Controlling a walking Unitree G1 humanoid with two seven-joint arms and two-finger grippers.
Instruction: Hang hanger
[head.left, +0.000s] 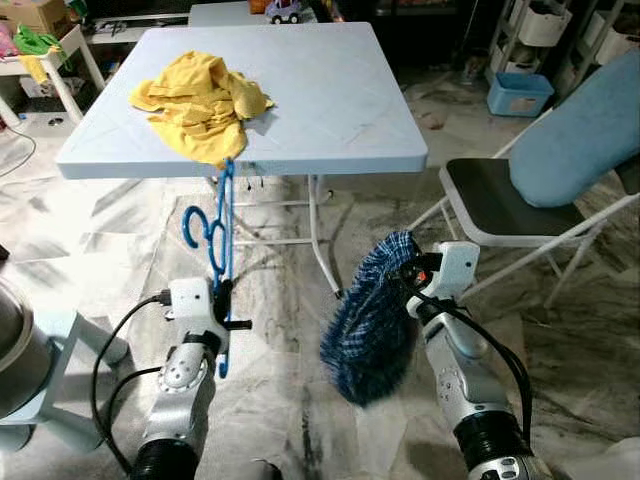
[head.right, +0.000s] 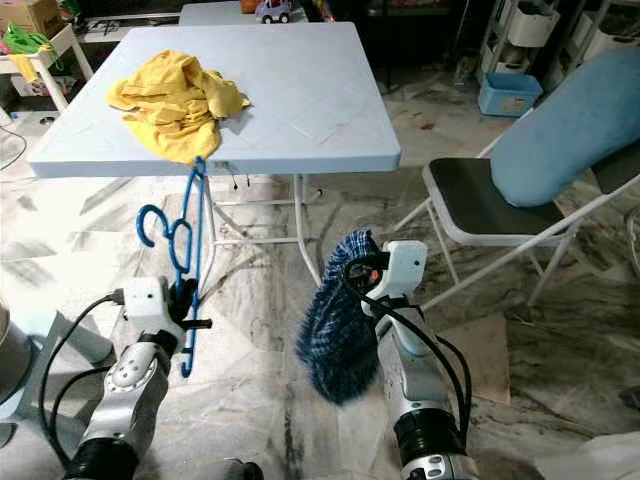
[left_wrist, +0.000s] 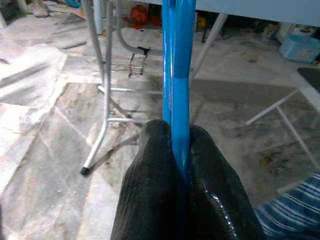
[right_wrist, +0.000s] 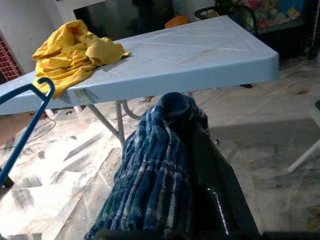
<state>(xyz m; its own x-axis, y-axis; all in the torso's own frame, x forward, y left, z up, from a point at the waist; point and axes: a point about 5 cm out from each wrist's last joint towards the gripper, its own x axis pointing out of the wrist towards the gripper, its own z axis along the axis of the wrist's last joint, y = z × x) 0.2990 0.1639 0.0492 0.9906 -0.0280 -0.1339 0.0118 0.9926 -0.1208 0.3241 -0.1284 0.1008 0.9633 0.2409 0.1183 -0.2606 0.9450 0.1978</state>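
Left gripper (head.left: 222, 300) clamped on blue hanger (head.left: 222, 235), held upright near the table's (head.left: 330, 90) front edge. Right gripper (head.left: 410, 275) closed on plaid cloth (head.left: 370, 320). Yellow shirt (head.left: 200, 100) on table; blue bin (head.left: 518, 93) far right, contents unclear.

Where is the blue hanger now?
In the head views, the hanger stands upright in the left tool, just before the table edge under the yellow cloth.

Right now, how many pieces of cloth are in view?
2. A yellow cloth lies crumpled on the light blue table; a blue plaid cloth hangs from the right end effector. Others may be hidden.
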